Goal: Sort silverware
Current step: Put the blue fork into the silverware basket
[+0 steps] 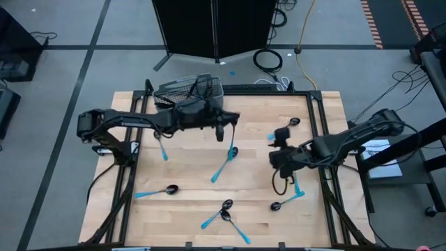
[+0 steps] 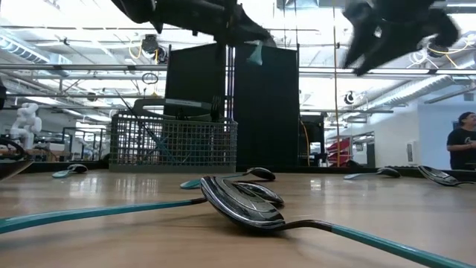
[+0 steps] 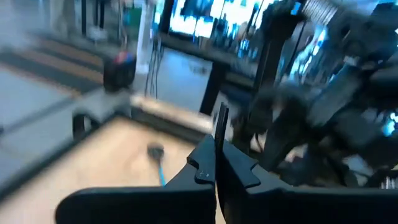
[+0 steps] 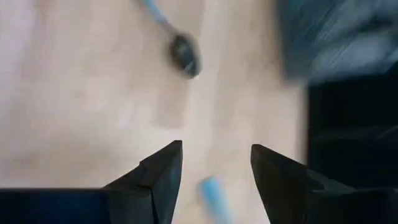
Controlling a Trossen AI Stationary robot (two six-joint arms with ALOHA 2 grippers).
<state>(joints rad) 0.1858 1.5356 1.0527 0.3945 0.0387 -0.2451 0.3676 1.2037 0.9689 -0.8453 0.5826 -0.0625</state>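
Your left arm reaches in from the table's left edge and runs across toward the far middle, the left gripper held nearly level well above the tabletop. In the left wrist view its two dark fingers meet with no gap between them. Your right arm comes in from the right edge, elbow raised, forearm angled toward the centre, and the right gripper hangs well above the right half. In the right wrist view its fingers stand apart, a clear gap between the tips, pointing down at the surface.
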